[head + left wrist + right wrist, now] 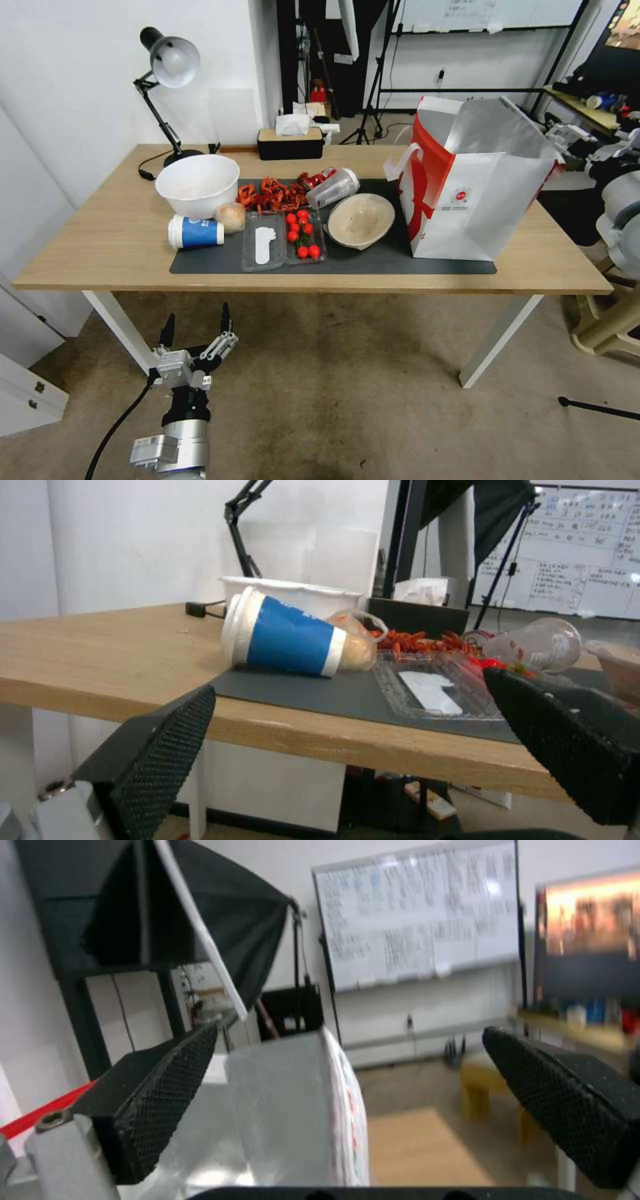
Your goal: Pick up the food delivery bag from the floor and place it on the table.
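Observation:
The food delivery bag (467,207), white with red sides and a foil lining, stands upright and open on the right part of the light-wood table (100,247), partly on the dark mat (373,263). In the right wrist view my right gripper (350,1034) is open, its fingers spread wide on either side of the bag's top edge (293,1100) without touching it. My right arm (623,220) shows at the right edge, beside the bag. My left gripper (197,327) hangs open and empty over the carpet floor (347,400), below the table's front edge, and faces the table (100,650).
On the mat lie a white bowl (197,183), a tipped blue cup (195,232), a tray of cherry tomatoes (303,237), a beige bowl (360,220) and a fallen clear cup (333,187). A lamp (170,63) and tissue box (291,141) stand behind. A stool (607,327) is right.

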You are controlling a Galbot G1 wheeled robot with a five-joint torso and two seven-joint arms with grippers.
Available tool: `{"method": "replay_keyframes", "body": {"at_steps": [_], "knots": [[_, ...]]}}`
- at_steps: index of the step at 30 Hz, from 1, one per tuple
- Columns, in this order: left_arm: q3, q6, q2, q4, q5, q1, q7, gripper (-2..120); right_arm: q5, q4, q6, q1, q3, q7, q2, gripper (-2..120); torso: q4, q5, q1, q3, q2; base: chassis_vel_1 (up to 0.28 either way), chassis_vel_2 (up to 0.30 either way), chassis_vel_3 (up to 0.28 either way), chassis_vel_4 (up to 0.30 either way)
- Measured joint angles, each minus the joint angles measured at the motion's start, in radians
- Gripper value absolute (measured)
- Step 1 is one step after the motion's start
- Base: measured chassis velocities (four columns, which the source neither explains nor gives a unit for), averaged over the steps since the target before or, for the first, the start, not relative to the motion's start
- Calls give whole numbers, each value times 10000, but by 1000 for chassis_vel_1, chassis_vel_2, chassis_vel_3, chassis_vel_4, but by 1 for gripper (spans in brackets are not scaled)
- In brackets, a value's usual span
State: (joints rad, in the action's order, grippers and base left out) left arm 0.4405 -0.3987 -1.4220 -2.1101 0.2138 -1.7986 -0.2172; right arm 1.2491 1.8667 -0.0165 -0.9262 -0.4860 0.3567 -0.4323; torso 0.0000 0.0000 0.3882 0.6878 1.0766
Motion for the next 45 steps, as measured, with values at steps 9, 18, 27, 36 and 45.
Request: {"method": "replay_keyframes", "body": {"at_steps": [9, 18, 27, 36, 45], "knots": [[-13, -62, -67, -44, -68, -47, -44, 100, -2097, 666, -1045, -945, -536, -1140, 18, 100, -1, -1, 0, 0, 0, 0, 0, 0, 0], [7, -11, -106, -128, -61, -87, 41, 100, -4004, 1834, -1706, -2287, -1308, -845, -468, 100, -1, -2, 0, 0, 1, 0, 0, 0, 0], [67, 54, -209, -220, -85, -75, 42, 100, -5973, 3799, -1950, -4388, -1233, -18, -2421, 100, -1, -1, -1, -1, 1, 0, 0, 0, 0], [94, 104, -282, -190, -252, -39, 191, 100, -8184, 4148, -2535, -5935, -1016, 527, -4178, 100, 0, -1, 0, -1, 1, 0, 0, 0, 0], [119, 109, -289, -136, -267, -5, 281, 100, -9769, 4094, -2820, -7194, -54, 215, -6025, 100, -2, -3, -2, 0, 1, 0, 0, 0, 0]]}}
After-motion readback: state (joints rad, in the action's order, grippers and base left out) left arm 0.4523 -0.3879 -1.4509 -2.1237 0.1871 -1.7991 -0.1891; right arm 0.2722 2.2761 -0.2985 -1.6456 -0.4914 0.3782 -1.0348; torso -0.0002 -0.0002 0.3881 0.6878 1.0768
